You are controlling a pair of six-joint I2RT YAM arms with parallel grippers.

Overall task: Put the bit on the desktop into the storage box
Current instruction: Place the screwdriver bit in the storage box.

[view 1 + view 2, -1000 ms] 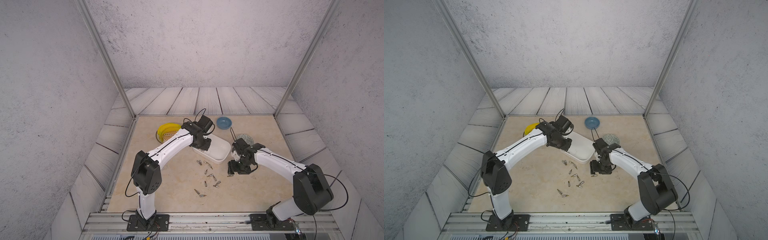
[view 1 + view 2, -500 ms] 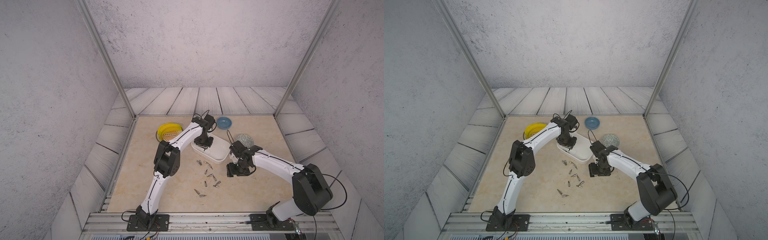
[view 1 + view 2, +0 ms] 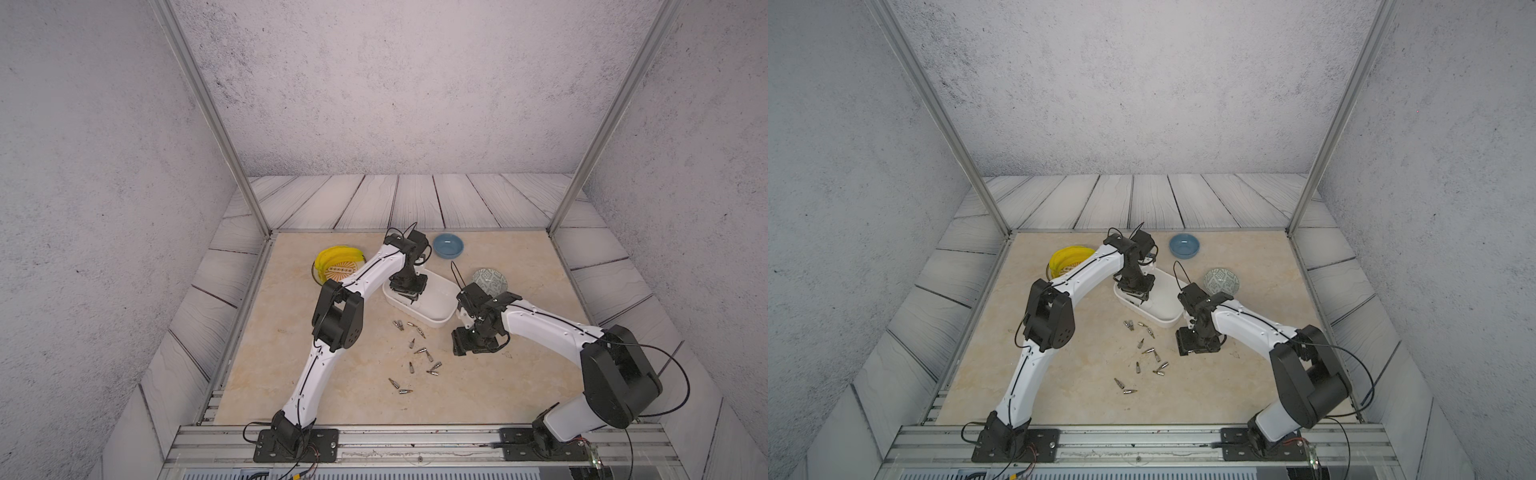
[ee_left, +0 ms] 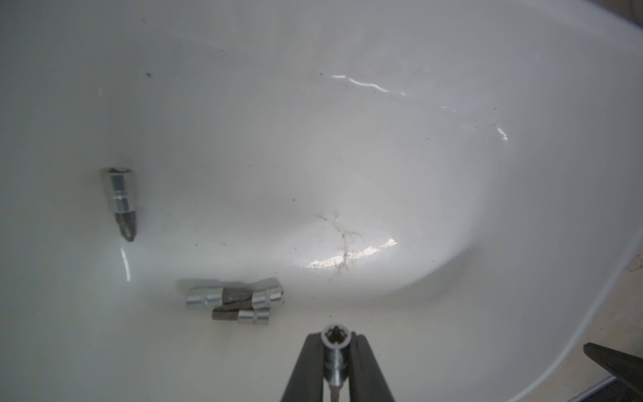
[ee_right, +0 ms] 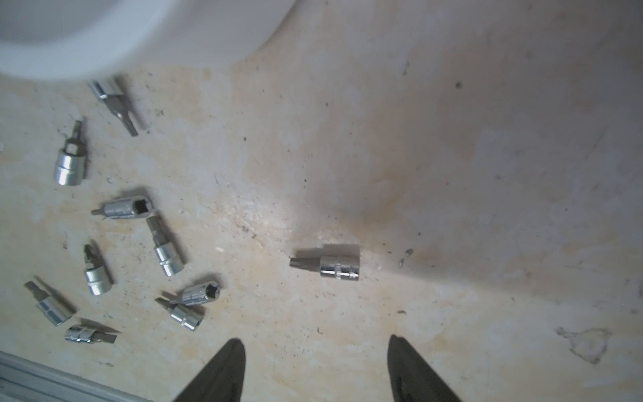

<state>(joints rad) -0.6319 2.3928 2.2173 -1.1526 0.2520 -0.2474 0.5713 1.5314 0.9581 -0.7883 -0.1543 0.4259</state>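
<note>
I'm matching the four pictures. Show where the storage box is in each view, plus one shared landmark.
Top view: the storage box lies mid-desktop, below the left gripper.
Top view: the storage box is in the same place.
Left wrist: its white inside fills nearly the whole picture.
Right wrist: a blurred white wall beyond the loose bits.
Shared landmark: the beige desktop beside it.

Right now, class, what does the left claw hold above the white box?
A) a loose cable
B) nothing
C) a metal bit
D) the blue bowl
C: the left wrist view shows the left claw shut on a metal bit, over the inside of the white box.
</note>
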